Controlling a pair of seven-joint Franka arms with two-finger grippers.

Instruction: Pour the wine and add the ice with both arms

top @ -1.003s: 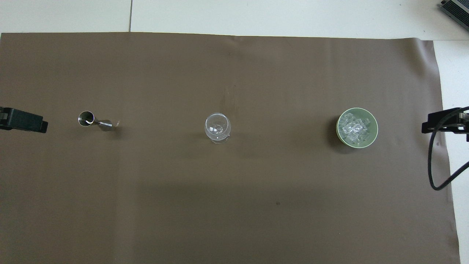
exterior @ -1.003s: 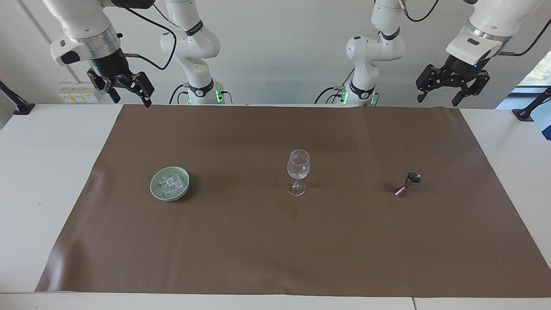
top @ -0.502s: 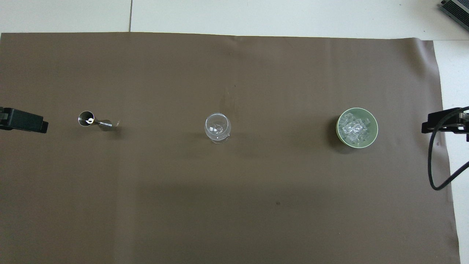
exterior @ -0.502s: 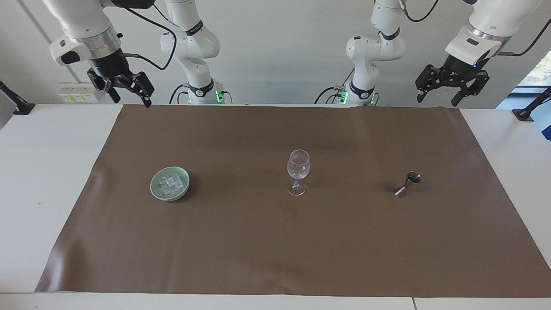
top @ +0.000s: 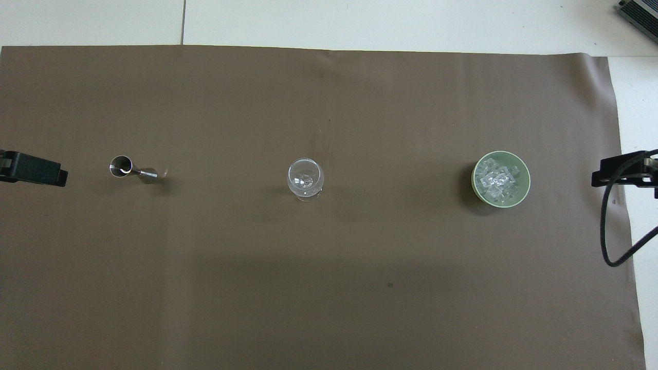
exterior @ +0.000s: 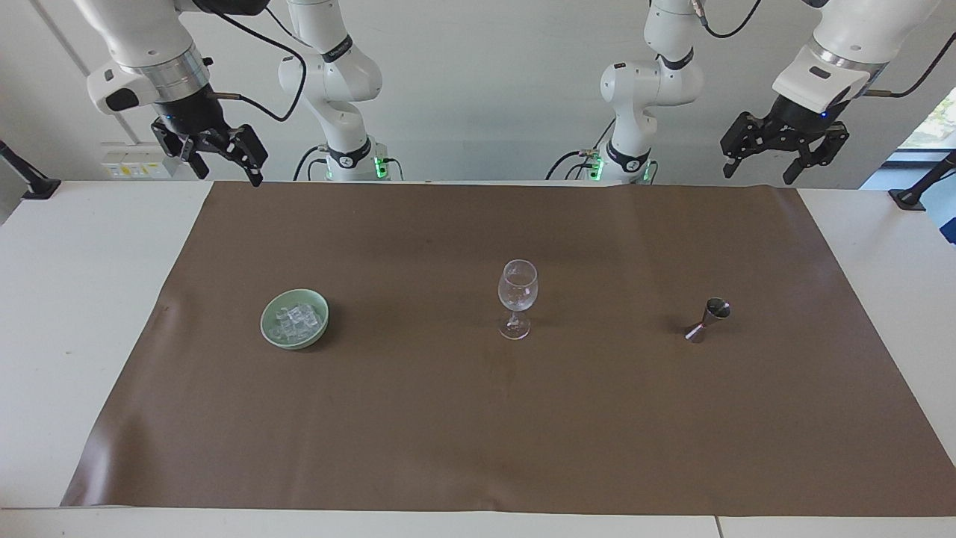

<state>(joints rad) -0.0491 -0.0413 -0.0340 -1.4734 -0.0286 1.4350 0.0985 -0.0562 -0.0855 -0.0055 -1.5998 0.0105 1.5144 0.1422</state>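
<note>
An empty-looking clear wine glass (exterior: pixel 517 295) (top: pixel 305 178) stands upright mid-mat. Toward the right arm's end sits a pale green bowl (exterior: pixel 323 308) (top: pixel 526 177) holding the ice (exterior: pixel 295 321) (top: pixel 496 180), several small clear cubes. A small steel jigger (exterior: pixel 706 320) (top: pixel 131 170) stands toward the left arm's end; whether it holds wine I cannot tell. My right gripper (exterior: pixel 226 166) (top: pixel 619 172) hangs open and empty, high over the middle of the mat's short edge by the bowl. My left gripper (exterior: pixel 769 161) (top: pixel 33 169) hangs open and empty, high over the middle of the other short edge by the jigger.
A brown mat (exterior: pixel 478 433) covers most of the white table (exterior: pixel 82 314). A black cable (top: pixel 609 231) loops down from the right wrist beside the bowl's end. The three things stand in one row, well apart.
Both grippers have kept their height and stay open. The glass, bowl and jigger have not moved.
</note>
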